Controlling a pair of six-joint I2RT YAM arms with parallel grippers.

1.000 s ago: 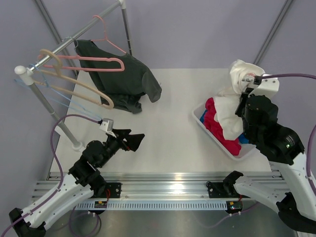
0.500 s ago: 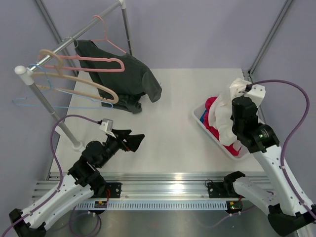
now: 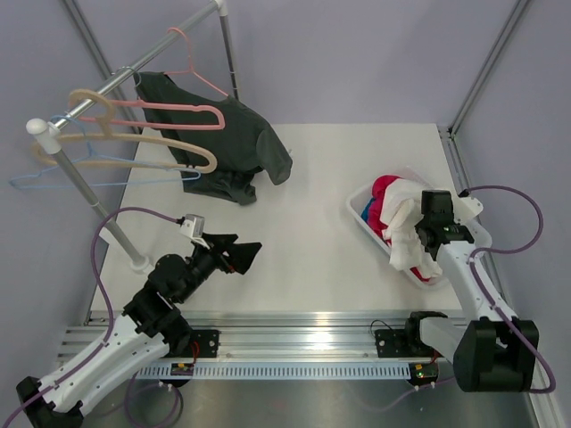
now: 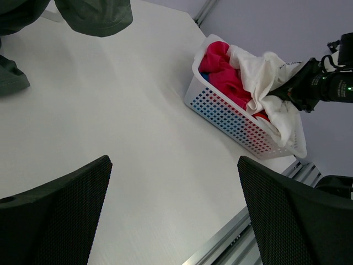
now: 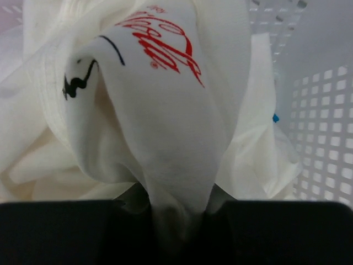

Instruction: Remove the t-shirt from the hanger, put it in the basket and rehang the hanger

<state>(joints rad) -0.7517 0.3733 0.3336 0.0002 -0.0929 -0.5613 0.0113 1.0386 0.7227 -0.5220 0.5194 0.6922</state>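
Now the t-shirt (image 3: 406,234) hangs bunched over the basket (image 3: 355,210), clamped in the right fingers (image 5: 66,232); the left fingers (image 4: 55,221) stand wide apart above the tabletop (image 3: 303,196); the hanger (image 3: 169,111) hangs on the rail (image 3: 134,69).

The t-shirt (image 5: 165,127) is showing part of a red Coca-Cola script (image 5: 160,47), slanting just left of the basket wall (image 5: 325,99); the black marks (image 5: 74,83) beside the script are giving nothing legible.

A robotics lab booth (plain lilac walls (image 3: 357,53)), with a white table (image 3: 303,178) and aluminium rail (image 3: 303,343).
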